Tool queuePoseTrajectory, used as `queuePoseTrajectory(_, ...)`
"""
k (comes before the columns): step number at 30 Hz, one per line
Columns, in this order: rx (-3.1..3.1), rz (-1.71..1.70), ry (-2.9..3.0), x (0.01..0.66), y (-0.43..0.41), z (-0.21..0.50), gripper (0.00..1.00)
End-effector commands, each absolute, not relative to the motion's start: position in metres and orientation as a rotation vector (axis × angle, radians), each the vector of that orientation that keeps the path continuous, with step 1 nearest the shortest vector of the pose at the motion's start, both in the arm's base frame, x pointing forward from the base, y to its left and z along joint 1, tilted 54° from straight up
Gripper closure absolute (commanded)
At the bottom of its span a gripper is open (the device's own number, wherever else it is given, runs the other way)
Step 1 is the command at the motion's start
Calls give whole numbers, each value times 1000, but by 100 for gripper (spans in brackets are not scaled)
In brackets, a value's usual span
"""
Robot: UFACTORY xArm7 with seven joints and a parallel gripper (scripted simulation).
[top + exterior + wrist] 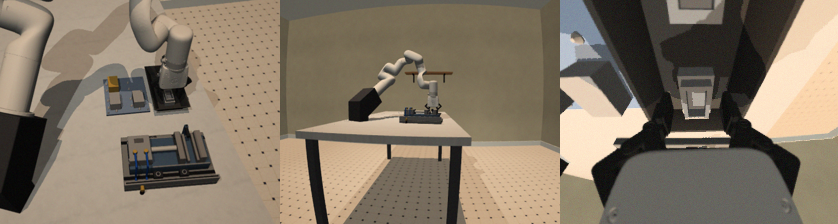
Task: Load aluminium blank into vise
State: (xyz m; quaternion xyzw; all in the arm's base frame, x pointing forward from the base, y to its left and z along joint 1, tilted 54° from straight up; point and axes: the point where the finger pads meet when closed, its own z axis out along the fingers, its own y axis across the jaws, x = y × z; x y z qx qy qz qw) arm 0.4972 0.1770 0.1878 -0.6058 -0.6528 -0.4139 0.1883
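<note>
A grey finished part [169, 97] with its pocket up lies flat in the black outfeed tray [167, 89]. My gripper [169, 92] is right over it and open. In the wrist view the fingers stand on either side of the part [696, 97], with gaps to it. A second pocketed grey piece [695, 9] lies farther along the tray. The blue infeed plate [126, 95] holds a brass blank [113, 83] and two aluminium blanks [115, 101] [138, 98]. The vise [168, 157] is open and its gap [191, 148] is empty.
The work stop's blue post [185, 127] stands at the vise end nearer the plate. Blue hoses [140, 165] run from the vise's left block. The arm's black base [15, 160] fills the left side. The table edge runs close to the right of the tray.
</note>
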Motion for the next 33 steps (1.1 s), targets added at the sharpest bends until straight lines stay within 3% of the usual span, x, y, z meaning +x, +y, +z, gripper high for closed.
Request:
queuePoseTrajectory(1, -1708, -1167, -1835, 498, 176, 188, 31)
queuePoseTrajectory(33, -1708, -1167, -1835, 485, 136, 218, 31)
